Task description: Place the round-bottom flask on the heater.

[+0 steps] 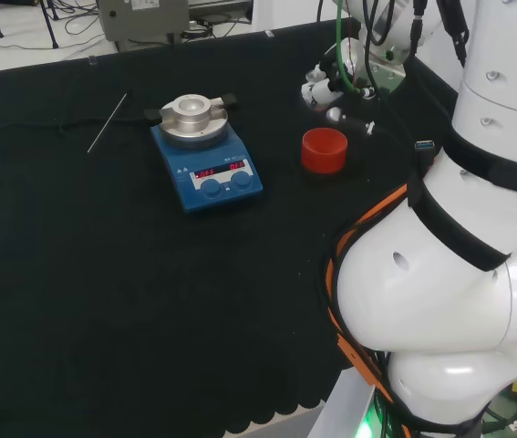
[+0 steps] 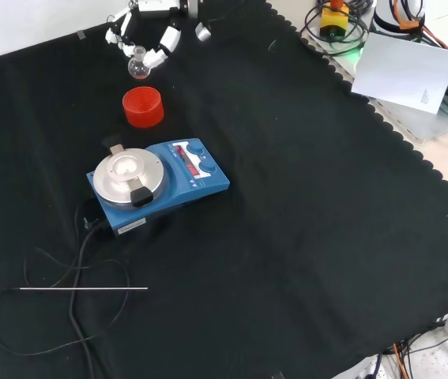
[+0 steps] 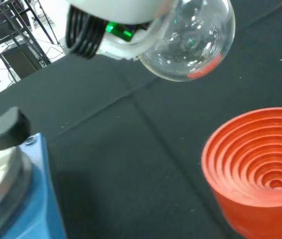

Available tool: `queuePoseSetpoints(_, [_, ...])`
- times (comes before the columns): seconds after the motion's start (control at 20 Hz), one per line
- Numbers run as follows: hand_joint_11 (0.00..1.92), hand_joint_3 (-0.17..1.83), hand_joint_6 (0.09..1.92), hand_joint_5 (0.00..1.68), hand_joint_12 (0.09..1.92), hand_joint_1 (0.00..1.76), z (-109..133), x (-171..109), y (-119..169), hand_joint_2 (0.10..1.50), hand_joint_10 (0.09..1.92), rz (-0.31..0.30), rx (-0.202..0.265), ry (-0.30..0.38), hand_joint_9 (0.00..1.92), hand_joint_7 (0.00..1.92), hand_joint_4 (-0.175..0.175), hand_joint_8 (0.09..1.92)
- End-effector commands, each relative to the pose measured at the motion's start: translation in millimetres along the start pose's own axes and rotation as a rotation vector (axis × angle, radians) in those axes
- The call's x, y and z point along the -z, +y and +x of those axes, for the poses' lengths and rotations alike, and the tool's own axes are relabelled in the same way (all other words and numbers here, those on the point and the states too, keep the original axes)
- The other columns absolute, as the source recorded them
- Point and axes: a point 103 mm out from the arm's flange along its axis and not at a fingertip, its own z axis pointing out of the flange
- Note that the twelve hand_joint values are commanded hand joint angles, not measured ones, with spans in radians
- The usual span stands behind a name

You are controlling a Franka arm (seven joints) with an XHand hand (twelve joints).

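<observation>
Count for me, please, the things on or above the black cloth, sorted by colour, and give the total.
Red: 1, the ribbed stand.
Blue: 1, the heater.
Clear: 1, the round flask, held by the hand.
Silver: 1, the thin rod.
Total: 4.

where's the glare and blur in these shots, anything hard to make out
Wrist view: bright spots of glare on the glass flask, and the white part of the hand above it is blurred; the red stand is sharp. Front view: the flask is clear and faint against the black cloth. Head view: the heater's metal top shines softly.
</observation>
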Motion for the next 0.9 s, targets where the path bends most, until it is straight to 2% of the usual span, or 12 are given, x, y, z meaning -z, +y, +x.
queuePoseSetpoints(0.05, [0.56,0.78,0.83,1.22,1.2,1.12,27,6,-10,0.62,0.51,0.031,0.01,0.012,0.81,0.53,0.175,0.6])
queuePoseSetpoints(0.45, [0.56,0.78,0.83,1.22,1.2,1.12,62,3,-1,0.62,0.51,0.045,0.047,0.045,0.81,0.53,0.175,0.6])
queuePoseSetpoints(0.9, [0.56,0.78,0.83,1.22,1.2,1.12,118,-16,33,0.62,0.51,0.092,0.12,0.081,0.81,0.53,0.175,0.6])
